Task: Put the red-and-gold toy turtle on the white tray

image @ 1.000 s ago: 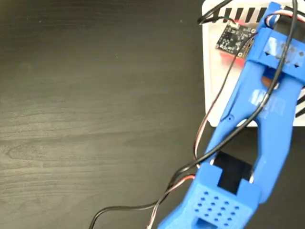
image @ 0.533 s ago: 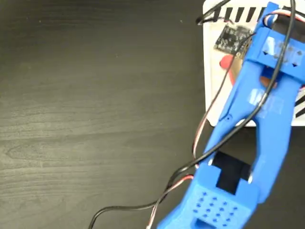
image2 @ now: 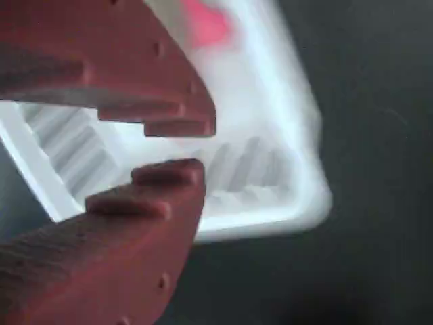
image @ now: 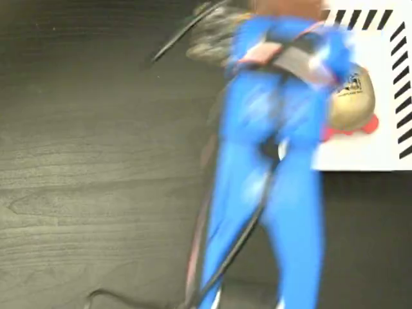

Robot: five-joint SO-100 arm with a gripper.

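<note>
The turtle lies on the tray, its rounded gold shell shiny with a small black printed mark near the top, and stubby red legs poking out along its lower edge in the fixed view. It sits just beside the right flank of the arm as that view shows it, partly tucked behind the arm's upper end. The arm is smooth blue plastic, a long forked shape smeared by motion blur, with dark cables running down its length and another dark cable blurred near its top. The tray is flat, white and hard-looking, with black diagonal stripes along its top and right edges; its bare surface shows below and to the right of the turtle. Beneath everything is a dark table with a fine wood grain. In the wrist view the gripper fills the left side: two thick, dull red fingers with stepped, toothed inner edges and small round dimples. Their tips stand slightly apart with a narrow gap, and nothing is between them. Past the tips lies a rounded corner of the tray, blurred, its stripes faded to grey streaks, with a soft red blob beyond the upper finger.
</note>
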